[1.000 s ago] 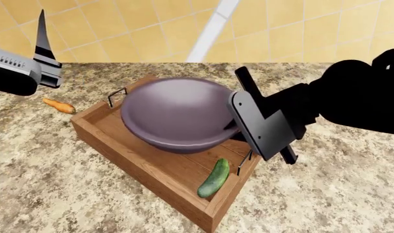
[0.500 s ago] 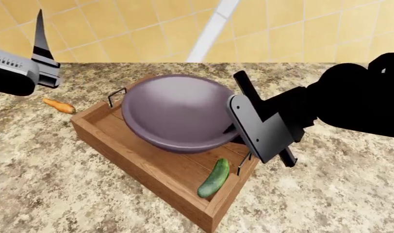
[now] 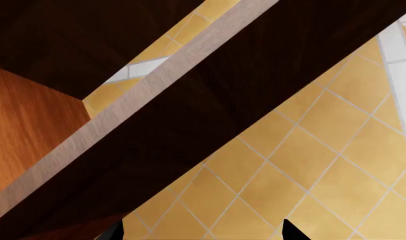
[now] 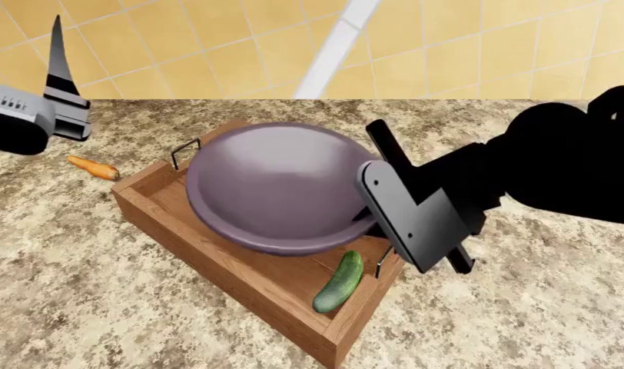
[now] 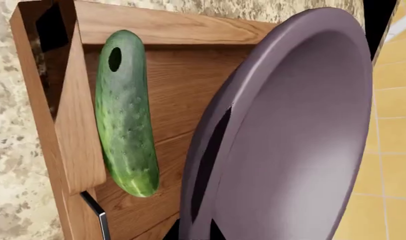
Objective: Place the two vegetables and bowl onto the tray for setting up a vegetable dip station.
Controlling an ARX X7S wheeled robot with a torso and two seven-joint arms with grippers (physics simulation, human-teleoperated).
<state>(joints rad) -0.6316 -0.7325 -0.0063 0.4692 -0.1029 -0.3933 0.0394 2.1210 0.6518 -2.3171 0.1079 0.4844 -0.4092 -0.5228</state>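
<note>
Right gripper (image 4: pixel 369 211) clamps the tilted bowl (image 4: pixel 276 184) by its rim over the tray (image 4: pixel 204 246). Left gripper open and empty. Risk: bowl slips, striking the cucumber (image 4: pixel 339 282).

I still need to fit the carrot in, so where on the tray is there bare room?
The tray is bare along its left end, between the bowl and the handle. The right end is crowded by the cucumber, bowl rim and right end effector.
</note>
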